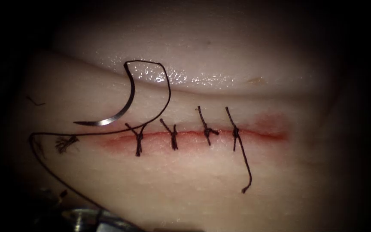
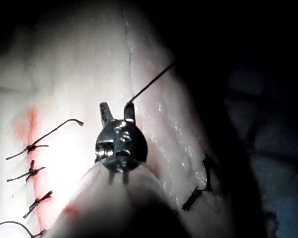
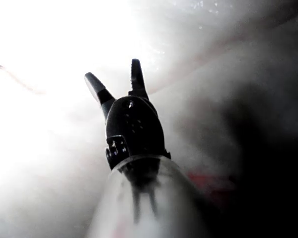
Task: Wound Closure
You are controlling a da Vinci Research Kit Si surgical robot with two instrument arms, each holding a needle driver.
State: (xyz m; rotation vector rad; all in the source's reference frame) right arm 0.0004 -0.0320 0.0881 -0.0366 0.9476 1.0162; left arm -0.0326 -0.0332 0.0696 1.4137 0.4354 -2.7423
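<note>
The tissue (image 1: pixel 202 180) has a horizontal cut (image 1: pixel 194 134) crossed by several knotted stitches (image 1: pixel 173 135). The curved needle (image 1: pixel 121 109) lies loose on the tissue above the cut's left end, held by neither tool and not in the tissue. Its thread (image 1: pixel 168 90) arcs from the needle's blunt end down to the leftmost stitch (image 1: pixel 139 138). From there it runs left and down to my left tool (image 1: pixel 92 217) at the lower edge. My left tool (image 2: pixel 117 113) is open, with the thread (image 2: pixel 151 85) touching one jaw tip. My right tool (image 3: pixel 116 79) is open and holds nothing.
A long thread tail (image 1: pixel 244 167) hangs from the rightmost stitch. A frayed cut end (image 1: pixel 65 144) lies left of the cut. Red fluid (image 1: pixel 271 124) stains the cut's right end. A wet fold (image 1: pixel 194 79) crosses the tissue above the cut.
</note>
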